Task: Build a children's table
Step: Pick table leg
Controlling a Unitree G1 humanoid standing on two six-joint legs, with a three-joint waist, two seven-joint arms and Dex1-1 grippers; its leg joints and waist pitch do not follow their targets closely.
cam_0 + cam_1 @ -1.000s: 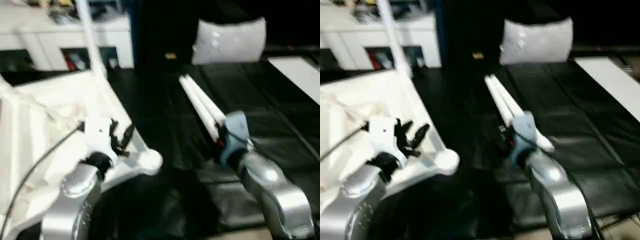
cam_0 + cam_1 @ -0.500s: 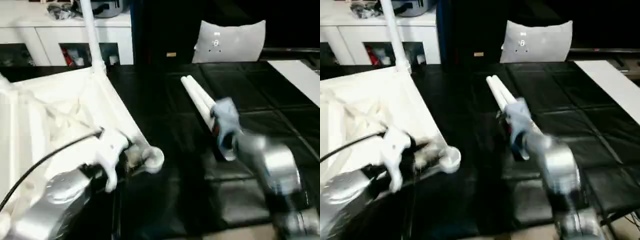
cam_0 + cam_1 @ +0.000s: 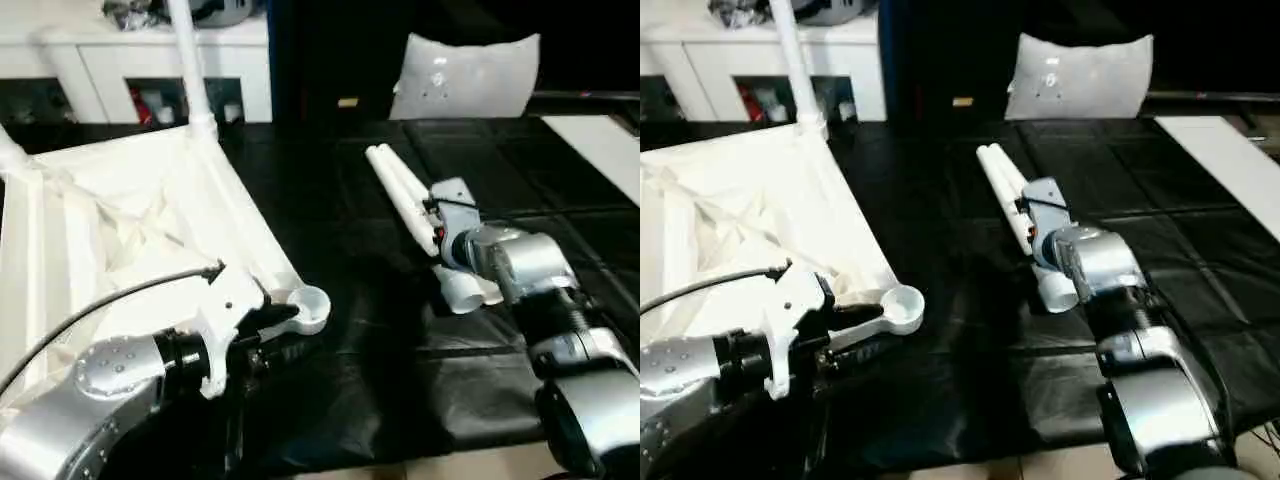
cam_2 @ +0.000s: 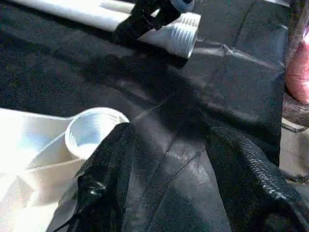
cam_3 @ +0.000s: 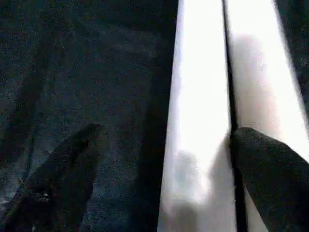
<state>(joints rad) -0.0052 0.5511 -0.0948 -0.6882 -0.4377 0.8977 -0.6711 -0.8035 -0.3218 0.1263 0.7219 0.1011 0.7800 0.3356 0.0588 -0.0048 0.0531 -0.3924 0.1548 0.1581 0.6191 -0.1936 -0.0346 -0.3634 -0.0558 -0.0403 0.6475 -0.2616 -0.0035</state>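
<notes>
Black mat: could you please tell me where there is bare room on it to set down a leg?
Bare black mat lies between the tabletop and the two loose legs, and beyond the legs toward the white board. It is crowded at the corner socket by the left gripper and around the right gripper.

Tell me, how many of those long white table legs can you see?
4. Two legs stand upright in the far corners of the upturned tabletop. Two legs lie side by side on the black mat under the right gripper.
</notes>
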